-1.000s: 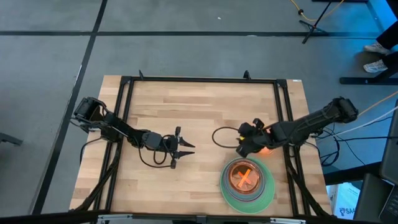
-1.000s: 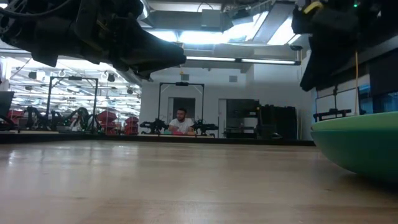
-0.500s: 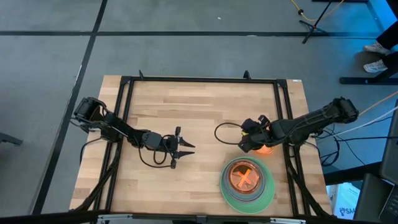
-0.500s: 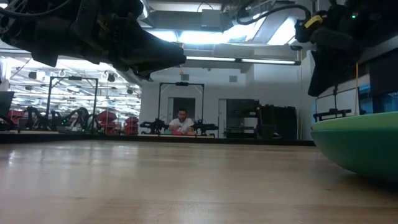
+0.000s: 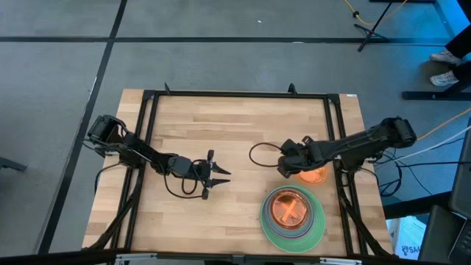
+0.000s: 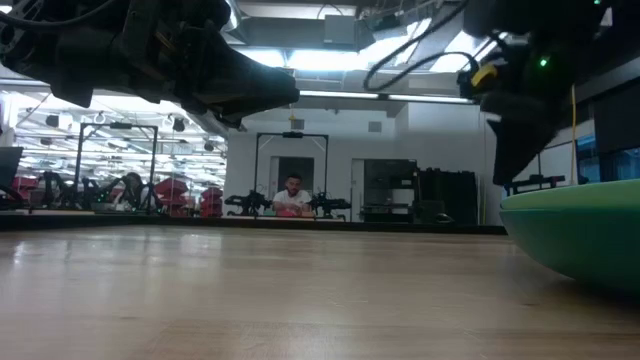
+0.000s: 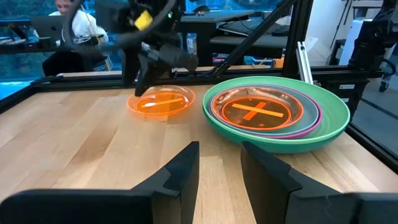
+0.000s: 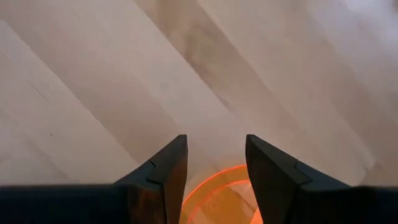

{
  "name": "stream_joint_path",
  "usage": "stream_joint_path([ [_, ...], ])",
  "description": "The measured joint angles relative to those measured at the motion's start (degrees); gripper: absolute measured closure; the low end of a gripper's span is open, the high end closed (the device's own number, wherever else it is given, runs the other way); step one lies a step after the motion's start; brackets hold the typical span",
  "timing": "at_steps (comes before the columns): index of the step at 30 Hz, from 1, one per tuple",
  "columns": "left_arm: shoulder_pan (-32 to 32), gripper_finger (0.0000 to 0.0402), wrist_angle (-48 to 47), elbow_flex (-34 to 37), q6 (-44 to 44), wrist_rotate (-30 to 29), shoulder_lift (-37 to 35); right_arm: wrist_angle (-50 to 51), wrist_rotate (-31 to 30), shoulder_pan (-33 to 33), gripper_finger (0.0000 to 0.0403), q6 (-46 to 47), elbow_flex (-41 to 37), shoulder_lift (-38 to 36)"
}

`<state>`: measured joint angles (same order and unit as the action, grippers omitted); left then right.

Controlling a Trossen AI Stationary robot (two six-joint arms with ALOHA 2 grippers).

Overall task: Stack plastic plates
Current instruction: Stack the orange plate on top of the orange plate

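I see the wooden worktop (image 5: 221, 140) carrying a stack of plates (image 5: 293, 213) near its front right corner: a mint green plate (image 7: 333, 118) at the bottom, a magenta plate (image 7: 316, 117) nested in it, and an orange plate (image 7: 261, 111) on top. A separate orange plate (image 7: 161, 101) lies flat on the worktop just beside the stack. The right gripper (image 5: 285, 163) hangs just left of this plate, fingers (image 8: 165, 171) parted and empty. The left gripper (image 5: 217, 177) hovers over the worktop centre, well apart from the plates, fingers (image 7: 180, 174) narrowly parted, holding nothing.
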<state>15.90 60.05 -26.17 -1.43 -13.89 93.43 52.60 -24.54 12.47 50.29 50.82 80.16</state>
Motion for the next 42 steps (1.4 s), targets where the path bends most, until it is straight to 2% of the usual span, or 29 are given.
stream_joint_path([
  [9, 0.0, 0.0289, 0.0, 0.0, 0.0, -0.6, 0.0, 0.0, 5.2, -0.9, 0.0247, 1.3, 0.0, 3.9],
  [14, 0.0, 0.0289, 0.0, 0.0, 0.0, -0.6, 0.0, 0.1, 10.4, -0.9, 0.0247, 5.2, 0.0, 4.5],
  [30, 0.0, 0.0289, 0.0, 0.0, -0.1, -0.6, 0.0, 0.0, 13.1, -0.9, 0.0247, 7.5, 0.0, 16.0],
  [37, 0.0, 0.0289, 0.0, 0.0, -0.1, -0.6, 0.0, 0.1, 13.0, -0.8, 0.0248, 7.6, 0.2, 17.5],
  [42, 0.0, 0.0289, 0.0, 0.0, -0.1, -0.6, 0.0, 0.5, 12.6, -0.8, 0.0285, 6.7, 0.2, 17.6],
])
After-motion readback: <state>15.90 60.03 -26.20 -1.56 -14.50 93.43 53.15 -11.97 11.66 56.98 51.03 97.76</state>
